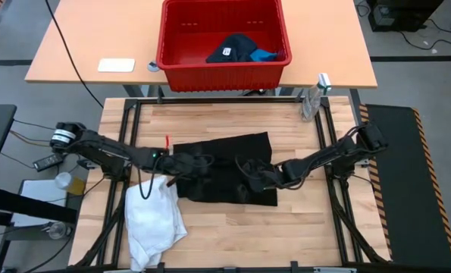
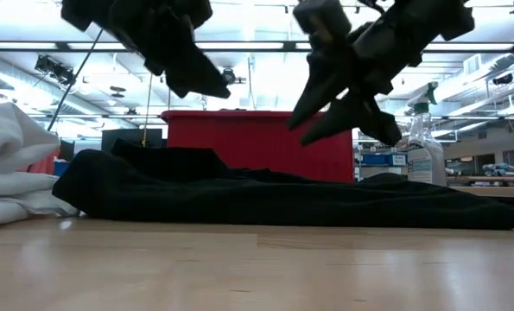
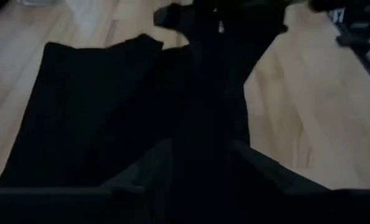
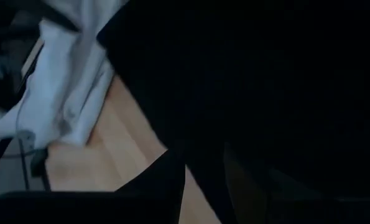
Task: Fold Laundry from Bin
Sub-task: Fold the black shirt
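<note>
Black garment [image 1: 225, 168] spread flat on the tabletop [image 1: 301, 227], long axis running crosswise from one arm toward the other, just this side of the red bin [image 1: 222, 67]. Left gripper [image 1: 181, 163] above the garment's left half, right gripper [image 1: 254, 176] above its right half; both clear of the cloth in the low view, hanging over it, empty. Right jaws parted part-way, nothing between them; left jaws likewise apart in the left wrist view, garment directly below and ahead. Each arm about equally near its own end of the garment, so a fold across the long axis looks the likely next step. White garment [image 1: 155, 216] heaped beside the black garment's near left corner. Navy garment [image 1: 231, 48] and blue garment [image 1: 264, 54] in the bin.
</note>
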{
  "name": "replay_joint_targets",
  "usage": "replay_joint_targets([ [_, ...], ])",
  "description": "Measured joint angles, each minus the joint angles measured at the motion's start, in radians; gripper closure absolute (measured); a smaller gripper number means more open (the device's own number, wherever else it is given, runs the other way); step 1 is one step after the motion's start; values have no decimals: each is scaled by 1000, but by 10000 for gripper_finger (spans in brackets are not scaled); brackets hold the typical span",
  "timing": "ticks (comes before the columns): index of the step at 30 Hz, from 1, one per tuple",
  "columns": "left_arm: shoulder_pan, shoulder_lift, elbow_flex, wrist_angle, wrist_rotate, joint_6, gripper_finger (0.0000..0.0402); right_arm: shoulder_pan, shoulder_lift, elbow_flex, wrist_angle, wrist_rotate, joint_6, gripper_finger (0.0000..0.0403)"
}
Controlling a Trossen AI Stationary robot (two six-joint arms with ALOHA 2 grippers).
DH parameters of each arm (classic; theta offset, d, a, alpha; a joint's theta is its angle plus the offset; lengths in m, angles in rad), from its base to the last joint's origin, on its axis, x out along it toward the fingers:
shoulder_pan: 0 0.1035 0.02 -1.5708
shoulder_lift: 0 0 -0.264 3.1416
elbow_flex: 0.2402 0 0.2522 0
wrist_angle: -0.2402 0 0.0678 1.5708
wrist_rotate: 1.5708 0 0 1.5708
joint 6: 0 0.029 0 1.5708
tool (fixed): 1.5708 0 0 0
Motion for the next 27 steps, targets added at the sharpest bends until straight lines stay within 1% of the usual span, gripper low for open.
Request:
replay_joint_targets([
  [3,0,-5,-45,7,3,0,247,-24,3,-1,-40,-14,42,284],
  [7,0,-14,-100,46,11,-22,247,-50,3,0,-73,-56,33,284],
  [9,0,-30,-121,44,33,-44,247,-55,3,0,-81,-81,27,284],
  [12,2,-48,-133,60,44,-59,247,-55,3,0,-84,-77,-5,284],
  [17,27,-51,-133,139,46,-85,247,-58,3,0,-48,-77,-116,284],
  [21,69,-51,-132,204,43,-133,247,-65,3,0,-21,-114,-267,284],
  [23,97,-50,-132,218,32,-162,247,-65,3,0,-34,-128,-339,284],
  [25,126,-50,-132,223,29,-199,247,-58,3,0,-70,-131,-376,284],
  [27,153,-50,-132,221,28,-248,247,-47,3,0,-95,-166,-416,284],
])
